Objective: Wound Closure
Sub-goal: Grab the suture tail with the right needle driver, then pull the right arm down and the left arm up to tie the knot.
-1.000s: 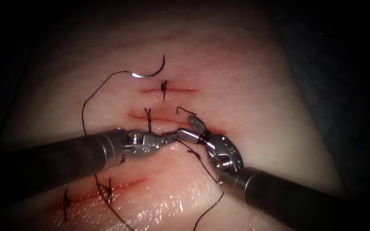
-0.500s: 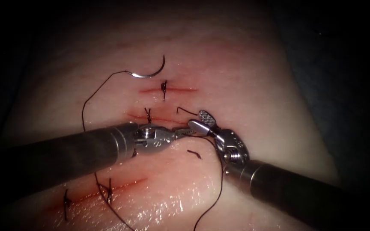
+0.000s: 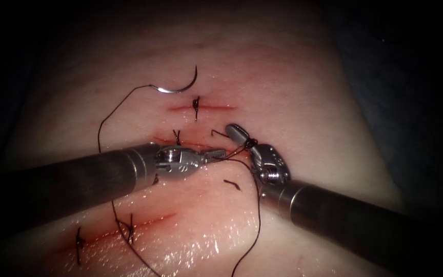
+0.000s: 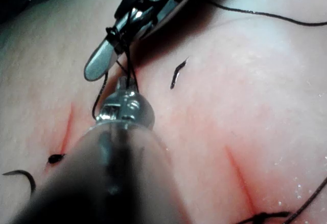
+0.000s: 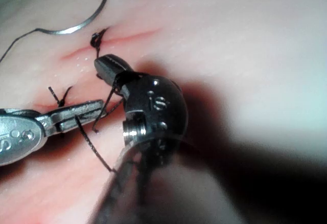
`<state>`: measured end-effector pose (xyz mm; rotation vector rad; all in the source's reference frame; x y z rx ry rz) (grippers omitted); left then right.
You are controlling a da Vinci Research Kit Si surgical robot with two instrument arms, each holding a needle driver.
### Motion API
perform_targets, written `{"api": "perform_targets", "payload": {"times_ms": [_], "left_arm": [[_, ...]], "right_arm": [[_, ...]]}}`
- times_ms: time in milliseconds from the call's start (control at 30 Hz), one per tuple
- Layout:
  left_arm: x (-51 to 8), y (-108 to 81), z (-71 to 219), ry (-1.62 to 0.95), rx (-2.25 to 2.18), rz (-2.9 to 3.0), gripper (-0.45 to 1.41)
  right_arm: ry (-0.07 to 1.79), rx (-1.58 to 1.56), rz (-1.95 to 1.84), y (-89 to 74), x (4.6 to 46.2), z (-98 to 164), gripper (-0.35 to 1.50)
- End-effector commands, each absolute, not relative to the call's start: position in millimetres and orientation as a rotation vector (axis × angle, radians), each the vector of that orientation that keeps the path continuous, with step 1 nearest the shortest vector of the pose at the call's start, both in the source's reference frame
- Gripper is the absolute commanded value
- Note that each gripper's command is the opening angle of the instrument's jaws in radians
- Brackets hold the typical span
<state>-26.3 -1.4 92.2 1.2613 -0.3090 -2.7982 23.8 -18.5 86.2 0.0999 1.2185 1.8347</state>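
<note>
The curved needle lies free on the tissue, beyond the left end of the uppermost cut; neither tool holds it and it is not in the tissue. It also lies flat in the right wrist view. Its thread trails down the left side. My left tool is shut on the thread over the middle cut. My right tool is shut on the short thread tail, with thread looped round its jaws. Both tips meet closely.
A loose cut piece of thread lies on the tissue below the tools. Tied stitches sit on the upper cut and the lower left cut. Red fluid marks the cuts. A long thread strand runs down beside the right shaft.
The right tool's jaws were open; they moved up and left and have shut on the thread tail. The left tool advanced slightly to the right, still holding thread.
</note>
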Motion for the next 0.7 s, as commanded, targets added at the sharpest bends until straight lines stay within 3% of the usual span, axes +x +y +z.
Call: {"api": "perform_targets", "payload": {"times_ms": [33, 700], "left_arm": [[-26.7, -1.1, 92.6, -0.313, 1.264, -2.795, -0.45], [-19.6, 7.1, 92.0, -0.222, 1.203, -2.856, -0.45]], "right_arm": [[1.211, 0.111, 1.829, -18.3, 24.8, 86.6, -0.35], [1.346, 0.093, 1.659, -21.9, 27.2, 82.7, -0.35]]}}
